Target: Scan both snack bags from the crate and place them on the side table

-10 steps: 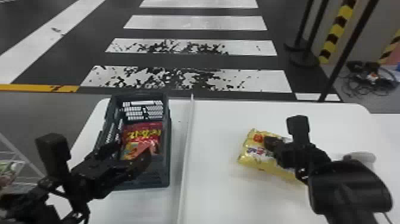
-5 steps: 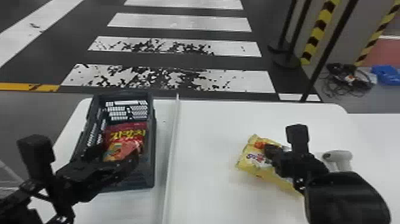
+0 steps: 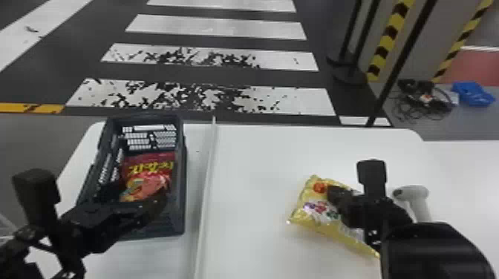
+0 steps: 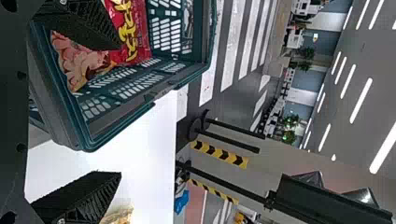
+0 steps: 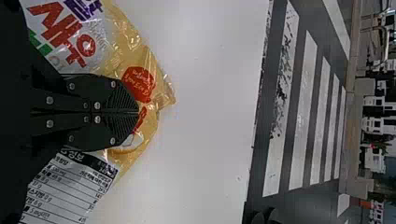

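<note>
the yellow bag (image 3: pixel 315 219) has its long axis slanting from far left to near right, and its plastic film is shiny and wrinkled. the right gripper (image 3: pixel 331 193) has its fingers closed together, pinching this bag near its far end. the left gripper (image 3: pixel 135 198) is spread wide and holds nothing, at the near part of the dark, slotted plastic crate (image 3: pixel 174 219). just beyond it, inside, the glossy red bag (image 3: pixel 148 167) points away lengthwise.

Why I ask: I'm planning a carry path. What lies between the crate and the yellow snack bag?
The head view shows one thin, pale strip between the crate and the yellow snack bag, with bare white tabletop on either side.
</note>
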Controlling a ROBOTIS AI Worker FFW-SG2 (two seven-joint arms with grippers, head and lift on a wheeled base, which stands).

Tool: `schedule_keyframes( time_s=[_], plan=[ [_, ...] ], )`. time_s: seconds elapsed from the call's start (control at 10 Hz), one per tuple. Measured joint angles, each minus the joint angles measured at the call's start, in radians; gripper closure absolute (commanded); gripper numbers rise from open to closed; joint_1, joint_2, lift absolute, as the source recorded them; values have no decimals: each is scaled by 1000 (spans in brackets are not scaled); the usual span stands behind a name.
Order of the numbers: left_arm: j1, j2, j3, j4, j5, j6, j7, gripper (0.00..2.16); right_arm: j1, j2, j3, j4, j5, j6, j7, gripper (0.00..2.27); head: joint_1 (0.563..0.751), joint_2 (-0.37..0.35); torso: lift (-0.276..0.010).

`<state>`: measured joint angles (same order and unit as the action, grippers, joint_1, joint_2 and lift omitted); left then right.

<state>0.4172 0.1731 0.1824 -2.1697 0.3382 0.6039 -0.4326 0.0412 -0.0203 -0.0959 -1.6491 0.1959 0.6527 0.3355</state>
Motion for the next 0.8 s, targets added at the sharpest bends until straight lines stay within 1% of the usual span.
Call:
schedule_keyframes(
  time_s=[0.2,0.4,0.6,0.8],
  plan=[
    [0,-1,-1,2,-1,0,0,33,12,0,1,-99,-47,29,2,2260,695,-35,-95],
    [0,-1,-1,2,-1,0,0,33,-18,-1,-9,-117,-56,28,-1,2260,695,-35,-95],
    [3,-1,0,4,-1,0,-1,33,-69,-21,-49,-18,-27,-14,-6,2260,695,-73,-95],
    [1,-2,-1,6,-1,0,0,33,-100,-50,-97,91,5,-52,-9,2260,695,-116,-95]
  ],
)
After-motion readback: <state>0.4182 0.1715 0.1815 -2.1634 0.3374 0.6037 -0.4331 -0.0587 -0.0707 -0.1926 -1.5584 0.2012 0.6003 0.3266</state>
